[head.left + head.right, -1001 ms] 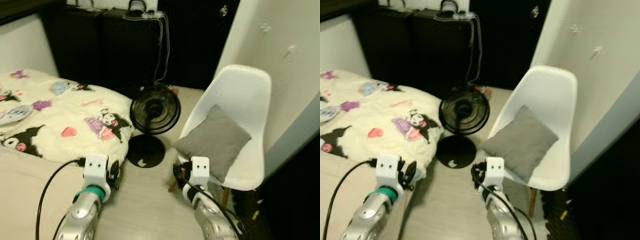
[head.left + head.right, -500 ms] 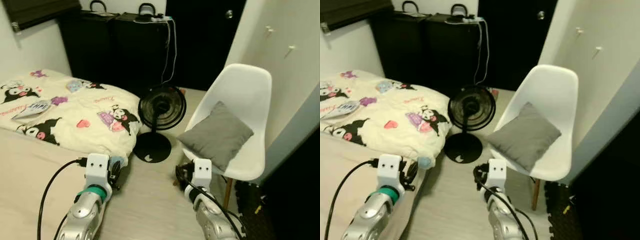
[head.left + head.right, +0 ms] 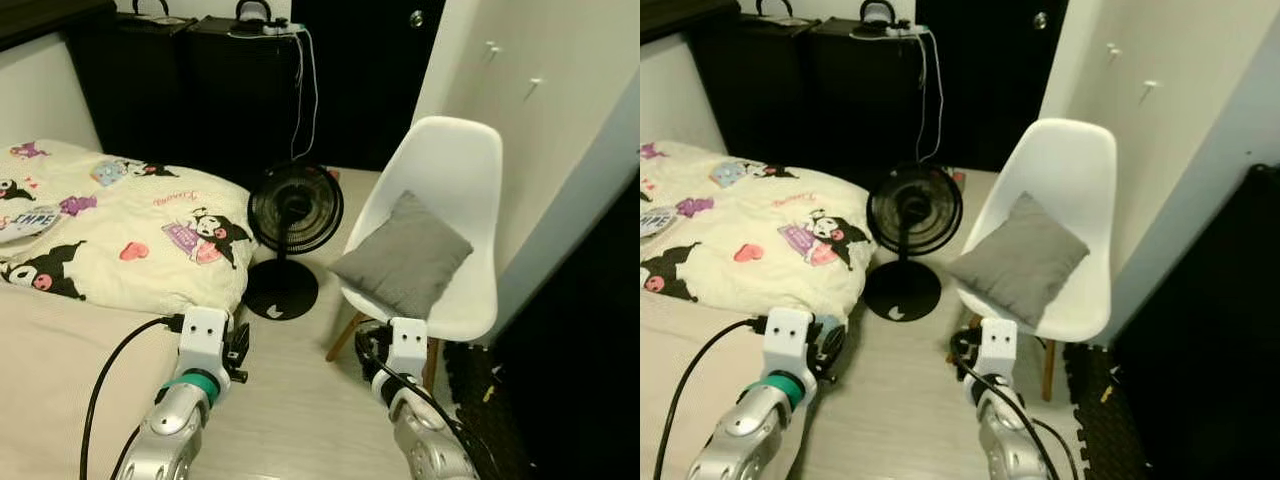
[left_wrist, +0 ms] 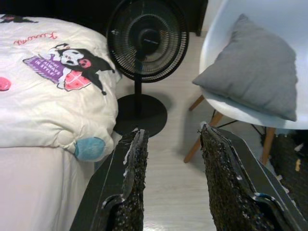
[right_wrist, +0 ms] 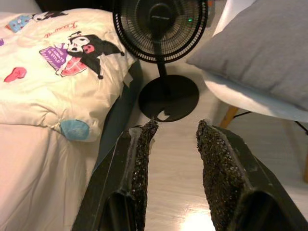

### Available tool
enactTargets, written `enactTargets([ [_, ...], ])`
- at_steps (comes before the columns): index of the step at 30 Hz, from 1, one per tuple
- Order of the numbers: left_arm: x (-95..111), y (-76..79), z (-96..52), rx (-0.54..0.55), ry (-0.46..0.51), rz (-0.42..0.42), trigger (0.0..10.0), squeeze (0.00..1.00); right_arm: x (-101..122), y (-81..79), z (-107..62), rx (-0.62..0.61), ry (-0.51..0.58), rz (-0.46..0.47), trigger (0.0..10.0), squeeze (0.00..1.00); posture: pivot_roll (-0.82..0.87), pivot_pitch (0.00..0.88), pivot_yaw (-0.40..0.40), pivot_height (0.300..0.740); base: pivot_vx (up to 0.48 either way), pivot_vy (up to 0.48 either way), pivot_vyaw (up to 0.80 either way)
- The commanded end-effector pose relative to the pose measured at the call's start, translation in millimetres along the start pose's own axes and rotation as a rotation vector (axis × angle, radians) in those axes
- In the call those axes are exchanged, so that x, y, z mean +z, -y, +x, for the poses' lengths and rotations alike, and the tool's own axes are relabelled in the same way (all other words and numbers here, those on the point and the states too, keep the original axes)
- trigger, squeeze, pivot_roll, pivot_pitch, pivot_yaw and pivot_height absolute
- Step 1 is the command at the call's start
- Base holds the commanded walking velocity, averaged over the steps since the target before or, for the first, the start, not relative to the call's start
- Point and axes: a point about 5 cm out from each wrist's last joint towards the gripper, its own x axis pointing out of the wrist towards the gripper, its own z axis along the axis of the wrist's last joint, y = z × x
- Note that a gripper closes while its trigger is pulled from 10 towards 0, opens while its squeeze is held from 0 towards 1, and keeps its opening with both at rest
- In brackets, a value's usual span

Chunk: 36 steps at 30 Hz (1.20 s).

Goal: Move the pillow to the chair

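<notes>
Already the grey pillow point(image 3: 403, 254) lies on the chair point(image 3: 455, 170); my left gripper point(image 4: 169, 144) and right gripper point(image 5: 174, 135) gape empty, the chair's legs partly hidden.

I read pink cursive "Kuromi" on the cream cartoon-print quilt point(image 4: 43, 86); lettering on the black pedestal fan's hub point(image 4: 147, 41) is illegible.

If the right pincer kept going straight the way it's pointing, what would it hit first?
Most likely the round black base of the floor fan, which lies just past the open right pincer; depth is hard to judge, so bare floor may come first.
</notes>
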Motion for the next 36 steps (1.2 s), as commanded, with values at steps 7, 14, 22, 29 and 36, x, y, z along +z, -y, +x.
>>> enactTargets([
  [7, -6.0, -1.7, 0.2, 0.027, -0.028, 0.012, 10.0, 0.0, -3.4, -5.2, -1.4, 0.041, -0.002, -0.077, 10.0, 0.0, 0.05, 0.034, 0.003, 0.74, 0.0, 0.0, 0.46],
  [14, -6.0, -2.4, 0.1, 0.037, -0.027, 0.02, 10.0, 0.0, -3.3, -5.4, -1.2, 0.044, -0.002, -0.077, 10.0, 0.0, 0.05, 0.035, -0.001, 0.74, 0.0, 0.0, 0.8],
  [22, -5.8, -2.3, 1.1, 0.041, -0.026, 0.028, 10.0, 0.0, -4.3, -3.5, -0.9, 0.028, -0.005, -0.074, 10.0, 0.0, 0.05, 0.033, 0.003, 0.74, 0.0, 0.0, 0.8],
  [29, -5.7, -2.6, 1.8, 0.04, -0.028, 0.036, 10.0, 0.0, -7.5, -0.3, -2.5, 0.013, -0.013, -0.065, 10.0, 0.0, 0.06, 0.027, 0.007, 0.74, 0.0, 0.0, 0.8],
  [36, -1.2, -8.5, 0.8, 0.037, -0.024, 0.076, 10.0, 0.0, -11.9, -6.6, -0.9, 0.011, -0.023, -0.037, 10.0, 0.0, 0.11, 0.015, 0.026, 0.74, 0.0, 0.0, 0.8],
])
